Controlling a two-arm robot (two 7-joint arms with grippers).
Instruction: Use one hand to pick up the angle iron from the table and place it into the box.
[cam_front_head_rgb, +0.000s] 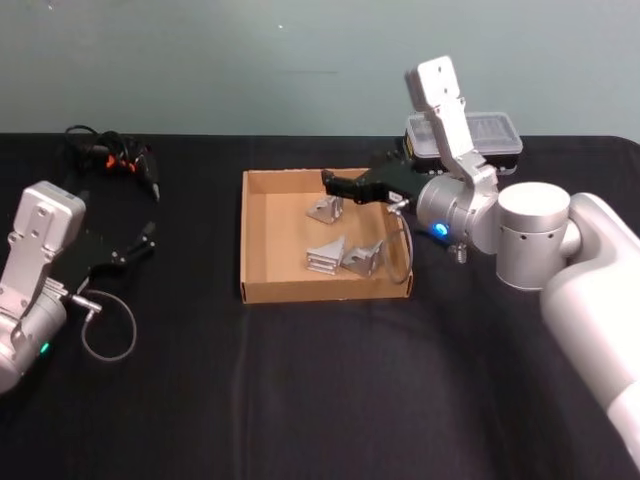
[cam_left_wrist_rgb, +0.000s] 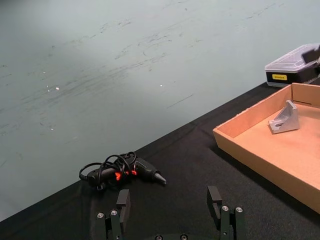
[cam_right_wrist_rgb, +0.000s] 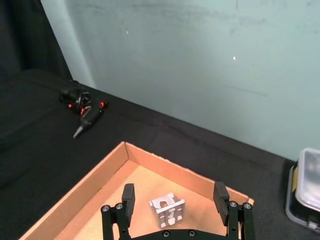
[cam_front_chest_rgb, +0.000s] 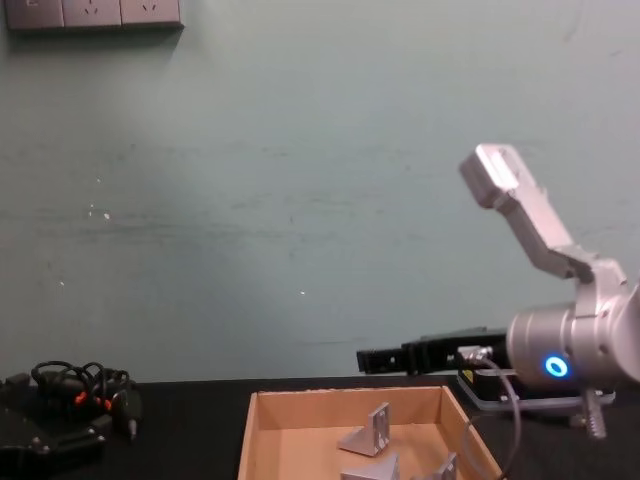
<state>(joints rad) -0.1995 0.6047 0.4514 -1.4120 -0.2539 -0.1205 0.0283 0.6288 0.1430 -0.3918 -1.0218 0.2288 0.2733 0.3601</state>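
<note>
The tan cardboard box (cam_front_head_rgb: 258, 236) sits mid-table on the black table (cam_front_head_rgb: 300, 400). Three silver angle irons lie inside it: one toward the back (cam_front_head_rgb: 323, 209) and two side by side near the front (cam_front_head_rgb: 326, 254) (cam_front_head_rgb: 364, 259). My right gripper (cam_front_head_rgb: 335, 183) hovers open above the box's back part, holding nothing. In the right wrist view its fingers (cam_right_wrist_rgb: 128, 197) stand wide apart, with the back angle iron (cam_right_wrist_rgb: 167, 210) resting on the box floor below them. My left gripper (cam_left_wrist_rgb: 169, 199) is open and parked at the table's left (cam_front_head_rgb: 140, 243).
A black plastic case with a clear lid (cam_front_head_rgb: 480, 135) stands behind the right arm, beyond the box's far right corner. A black tool with coiled cables (cam_front_head_rgb: 115, 158) lies at the far left. A loose cable loop (cam_front_head_rgb: 108, 330) rests by the left arm.
</note>
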